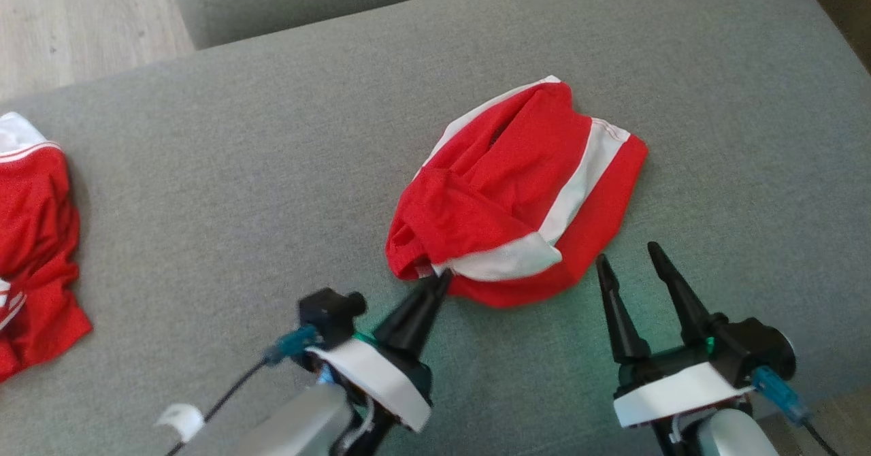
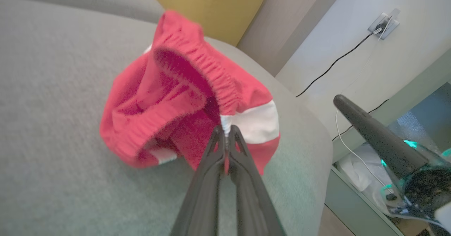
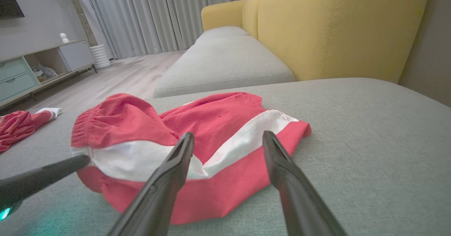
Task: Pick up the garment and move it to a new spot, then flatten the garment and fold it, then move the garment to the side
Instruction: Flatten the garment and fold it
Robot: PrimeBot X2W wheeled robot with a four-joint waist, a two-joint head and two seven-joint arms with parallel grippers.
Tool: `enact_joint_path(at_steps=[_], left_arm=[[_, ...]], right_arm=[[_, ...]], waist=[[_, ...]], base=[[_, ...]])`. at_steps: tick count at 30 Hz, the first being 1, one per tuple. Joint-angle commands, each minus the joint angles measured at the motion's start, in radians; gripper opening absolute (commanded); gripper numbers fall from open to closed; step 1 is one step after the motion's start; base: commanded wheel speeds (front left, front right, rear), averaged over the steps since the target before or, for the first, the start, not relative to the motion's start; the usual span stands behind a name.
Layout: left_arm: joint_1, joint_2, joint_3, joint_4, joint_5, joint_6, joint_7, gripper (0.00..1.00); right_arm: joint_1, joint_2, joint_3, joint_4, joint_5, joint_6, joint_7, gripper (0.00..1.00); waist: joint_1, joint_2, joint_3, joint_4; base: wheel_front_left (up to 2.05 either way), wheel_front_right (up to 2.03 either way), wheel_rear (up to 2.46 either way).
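Observation:
The garment [image 1: 517, 190] is a pair of red shorts with white side stripes, crumpled on the grey sofa cushion [image 1: 272, 170]. My left gripper [image 1: 442, 275] is shut on the white stripe at the garment's near edge by the elastic waistband; the left wrist view shows the same pinch at the left gripper [image 2: 226, 128] on the garment [image 2: 183, 98]. My right gripper [image 1: 629, 255] stands open just short of the garment's near right edge, touching nothing. From the right wrist, the right gripper [image 3: 229, 137] frames the garment [image 3: 211, 123] lying ahead.
A second red and white garment [image 1: 34, 238] lies at the cushion's left edge. A yellow sofa back [image 3: 338, 28] rises behind the cushion, with another grey cushion [image 3: 225, 63] beyond. Wooden floor [image 1: 68, 13] lies to the far left.

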Motion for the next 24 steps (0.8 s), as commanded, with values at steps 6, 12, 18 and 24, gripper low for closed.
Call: enact_joint_path(at_steps=[6, 12, 18, 24], left_arm=[[0.114, 0.099, 0.155, -0.102, 0.111, 0.002, -0.007, 0.00], [0.192, 0.145, 0.280, -0.137, 0.177, 0.002, -0.007, 0.00], [0.192, 0.186, 0.420, -0.160, 0.244, 0.002, -0.007, 0.00], [0.149, 0.206, 0.494, -0.135, 0.307, 0.002, -0.007, 0.00]], right_arm=[[0.017, -0.003, -0.022, -0.034, 0.008, 0.007, -0.006, 1.00], [0.026, -0.002, -0.037, -0.035, 0.020, 0.007, -0.006, 1.00], [0.016, -0.002, -0.044, 0.005, 0.194, 0.007, -0.006, 1.00], [-0.046, -0.073, 0.027, 0.076, 0.343, 0.007, -0.006, 1.00]], waist=[[0.0000, 0.0000, -0.025, 0.040], [0.0000, 0.0000, -0.030, 0.091], [0.0000, 0.0000, -0.009, 0.156], [0.0000, 0.0000, 0.012, 0.195]], base=[[0.00, 0.00, 0.00], [0.00, 0.00, 0.00], [0.00, 0.00, 0.00], [0.00, 0.00, 0.00]])
